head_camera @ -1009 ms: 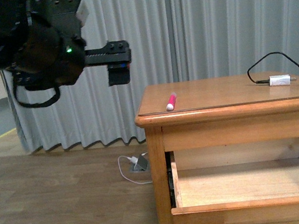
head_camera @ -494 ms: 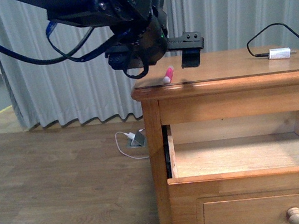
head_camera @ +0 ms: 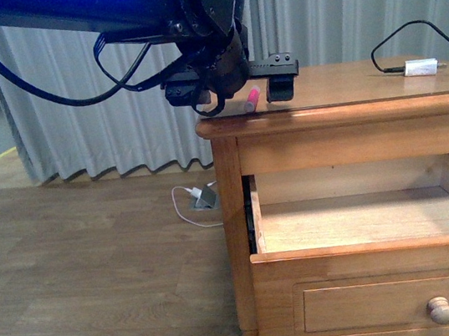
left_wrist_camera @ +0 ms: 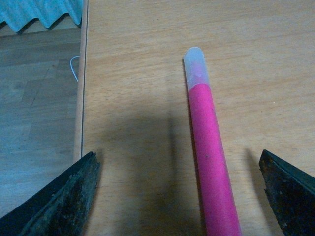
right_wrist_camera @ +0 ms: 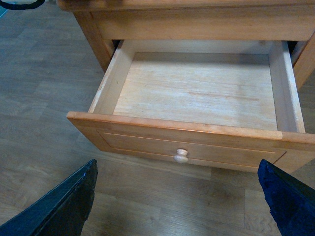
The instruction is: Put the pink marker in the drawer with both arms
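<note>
The left gripper (left_wrist_camera: 178, 162) stands wide open with the marker (left_wrist_camera: 209, 157) lying between its jaws. Neither jaw touches it, so nothing is gripped. The marker lies flat on the cabinet top (head_camera: 348, 92), near the left front corner, pale cap pointing away from the wrist. The right gripper (right_wrist_camera: 176, 169) is spread wide too and empty, hovering above and in front of the drawer (right_wrist_camera: 182, 129), which is pulled out and bare inside. So the opening looks done, I'd say — the grasp, the lift and the drop into the drawer are all left
</note>
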Tool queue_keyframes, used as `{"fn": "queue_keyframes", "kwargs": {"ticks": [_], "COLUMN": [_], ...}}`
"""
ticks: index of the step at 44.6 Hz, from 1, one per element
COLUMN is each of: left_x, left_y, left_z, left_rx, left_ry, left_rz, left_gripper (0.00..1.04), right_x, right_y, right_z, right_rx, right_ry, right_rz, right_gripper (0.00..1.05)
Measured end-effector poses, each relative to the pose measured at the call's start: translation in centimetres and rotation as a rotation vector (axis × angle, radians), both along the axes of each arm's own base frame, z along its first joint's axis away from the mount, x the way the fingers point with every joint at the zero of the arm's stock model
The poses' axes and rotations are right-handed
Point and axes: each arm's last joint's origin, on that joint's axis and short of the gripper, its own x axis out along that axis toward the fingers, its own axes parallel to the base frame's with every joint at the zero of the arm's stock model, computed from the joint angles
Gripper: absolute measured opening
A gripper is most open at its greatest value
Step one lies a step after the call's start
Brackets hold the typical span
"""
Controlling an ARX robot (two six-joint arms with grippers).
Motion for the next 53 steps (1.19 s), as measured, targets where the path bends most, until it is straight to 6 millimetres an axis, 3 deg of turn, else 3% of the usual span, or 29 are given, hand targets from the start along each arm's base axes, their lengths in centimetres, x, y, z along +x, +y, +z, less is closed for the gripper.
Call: {"fn": "queue_keyframes", "kwargs": {"ticks": [22,26,27,28,42,48,53], "left_x": [0.7,0.7,0.7,0.7,0.7,0.8,-0.3], "left_y": [-0.5,-0.5,-0.5,-0.5,-0.4,-0.3,0.3], "left_z": [-0.5,-0.5,-0.5,-0.5,-0.4,-0.4,-0.2], "left_rx": [0.015,0.021,0.022,0.022,0.041,0.014,-0.005], "left_ry": [0.029,0.032,0.032,0.032,0.034,-0.002,-0.031], "left_rz": [-0.008,-0.010,-0.010,-0.010,-0.019,-0.076,-0.187], "left_gripper": [0.99,0.88,0.80,0.80,0.15,0.15,0.15], "right_x": [0.0,0.0,0.0,0.0,0.0,0.0,0.0], "right_y": [0.0,0.0,0.0,0.0,0.0,0.0,0.0], "right_z": [0.0,0.0,0.0,0.0,0.0,0.0,0.0], "right_rx": [0.000,0.000,0.000,0.000,0.000,0.000,0.000], "right_ry": [0.000,0.000,0.000,0.000,0.000,0.000,0.000], "right_rz": [0.000,0.000,0.000,0.000,0.000,0.000,0.000], "right_gripper": [0.96,0.96,0.96,0.96,0.96,0.96,0.96]}}
